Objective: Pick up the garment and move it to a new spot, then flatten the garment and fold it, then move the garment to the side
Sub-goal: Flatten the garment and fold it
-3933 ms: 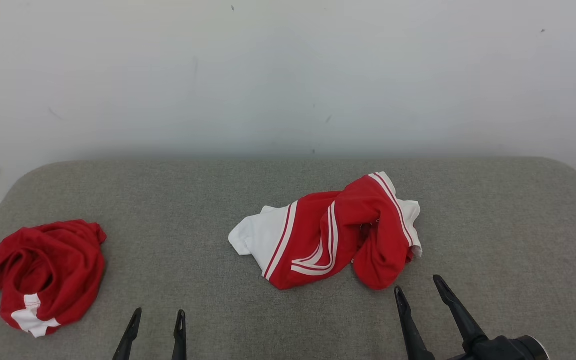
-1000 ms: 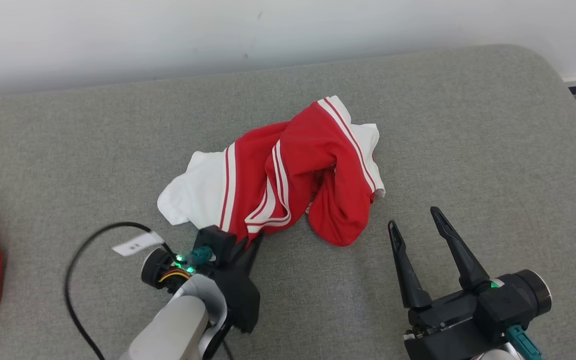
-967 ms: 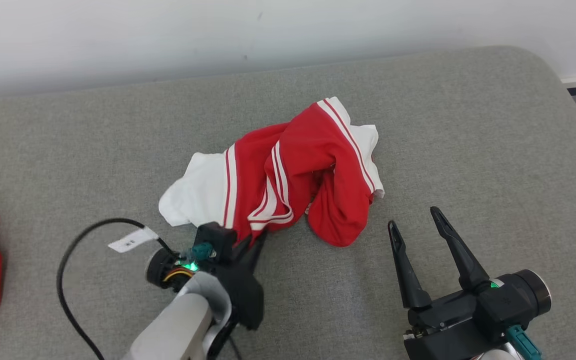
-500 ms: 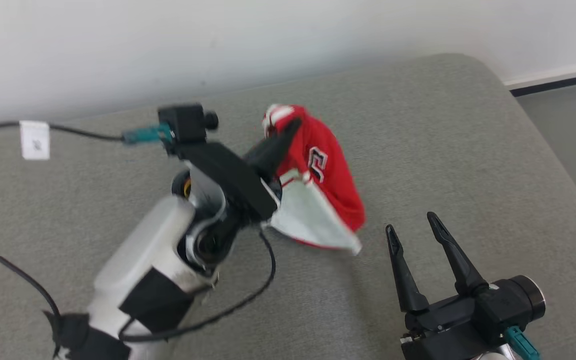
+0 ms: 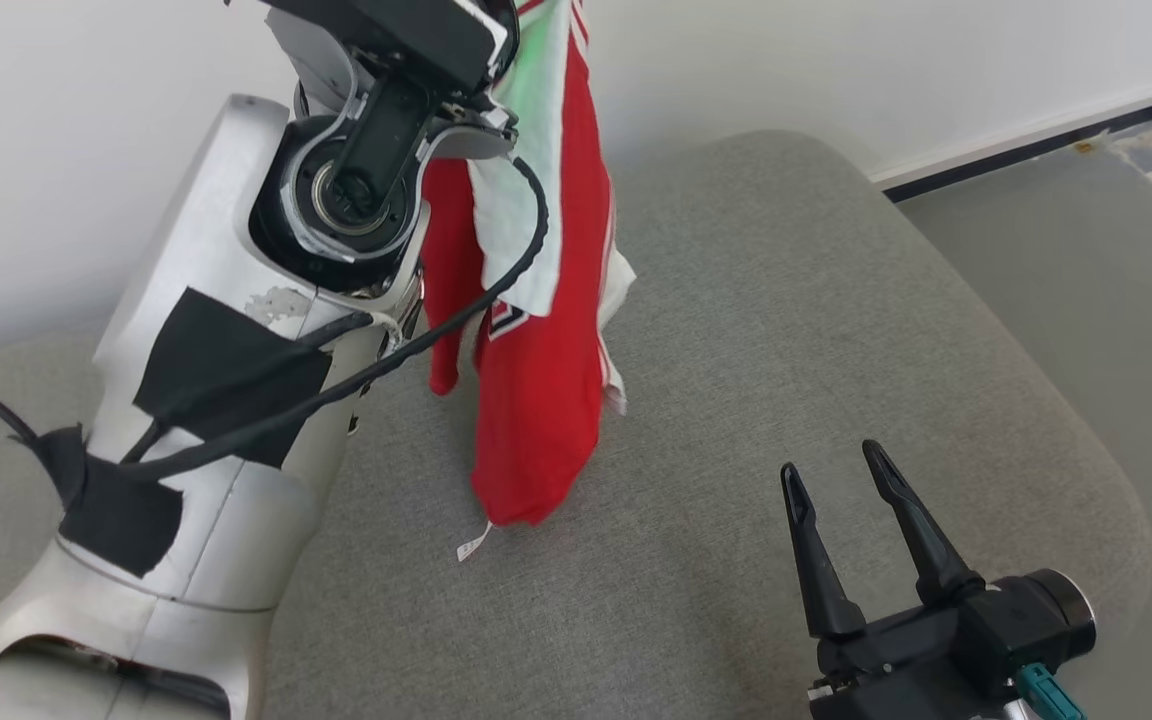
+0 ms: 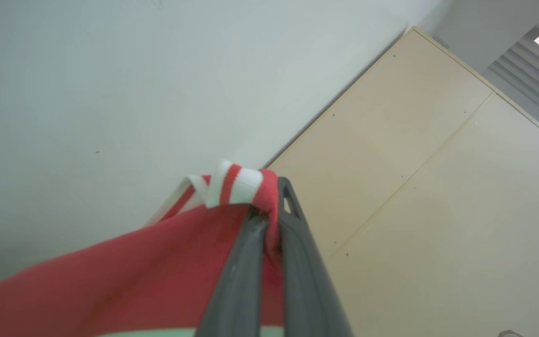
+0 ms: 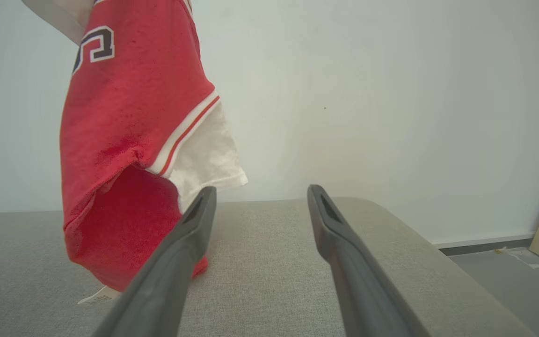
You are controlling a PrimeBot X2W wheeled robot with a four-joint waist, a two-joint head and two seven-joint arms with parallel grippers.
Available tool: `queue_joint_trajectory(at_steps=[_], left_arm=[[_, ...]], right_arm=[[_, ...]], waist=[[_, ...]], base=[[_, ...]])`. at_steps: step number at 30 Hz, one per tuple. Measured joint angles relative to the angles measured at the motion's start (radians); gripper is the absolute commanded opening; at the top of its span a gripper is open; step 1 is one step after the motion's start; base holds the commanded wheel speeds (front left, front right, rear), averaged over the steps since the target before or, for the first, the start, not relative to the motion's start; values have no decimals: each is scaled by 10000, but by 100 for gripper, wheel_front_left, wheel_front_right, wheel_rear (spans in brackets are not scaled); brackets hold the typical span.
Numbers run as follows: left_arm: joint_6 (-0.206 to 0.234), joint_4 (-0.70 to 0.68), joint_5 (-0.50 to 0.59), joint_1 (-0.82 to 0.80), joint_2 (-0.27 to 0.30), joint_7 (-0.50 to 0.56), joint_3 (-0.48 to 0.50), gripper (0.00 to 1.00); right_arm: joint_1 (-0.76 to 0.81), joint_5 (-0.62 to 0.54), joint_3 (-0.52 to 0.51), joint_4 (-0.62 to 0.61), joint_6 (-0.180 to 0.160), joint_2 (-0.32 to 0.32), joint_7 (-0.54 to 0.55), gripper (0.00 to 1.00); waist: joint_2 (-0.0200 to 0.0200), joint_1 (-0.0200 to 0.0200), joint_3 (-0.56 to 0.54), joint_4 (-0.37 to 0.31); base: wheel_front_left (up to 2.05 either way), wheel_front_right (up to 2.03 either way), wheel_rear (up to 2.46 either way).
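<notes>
Since a second ago my left gripper (image 6: 269,202) has hoisted the shirt (image 5: 536,400) off the grey cushion (image 5: 836,300), pinching its striped edge tight. Head view cuts the fingers off at the top. Shirt hangs lengthwise straight down, label (image 5: 473,546) lowest; whether it touches cushion, I can't tell. Right gripper (image 5: 829,457) stands spread, empty, nearby.

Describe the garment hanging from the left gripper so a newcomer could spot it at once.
Over the grey padded table, the left gripper stands high by the white wall, shut on striped trim. From it the jersey hangs down toward the table. Amid grey and black it alone is bright red, with white stripes and a dark outlined number.
</notes>
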Motion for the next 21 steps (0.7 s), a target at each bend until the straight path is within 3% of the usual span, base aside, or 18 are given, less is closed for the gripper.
queue_joint_trajectory(at_steps=[2, 7, 14, 18, 21], left_arm=[[163, 150, -82, -174, -33, -90, -40, 0], [1104, 380, -332, -1302, -92, -600, -378, 0], [1906, 834, -1122, -2454, -140, -2462, -922, 0], [2353, 2303, -1058, -1625, -36, -2778, -1030, 0], [2435, 3346, -1126, -530, 397, -2947, -909, 0]], right_arm=[[78, -82, -58, 67, 0, 2, 0, 100], [157, -121, -77, 105, 0, 2, 0, 100], [175, 59, -59, 23, 0, 2, 0, 100], [189, 144, -123, -33, 0, 4, 0, 100], [228, 186, -173, -42, 0, 4, 0, 100]], waist=[[0, 1, -159, -86], [-1, -1, -492, -226], [-2, -1, -456, -339], [0, 2, -348, -276], [0, 1, -288, -198]], base=[[0, 0, 0], [0, 0, 0], [0, 0, 0], [0, 0, 0], [0, 0, 0]])
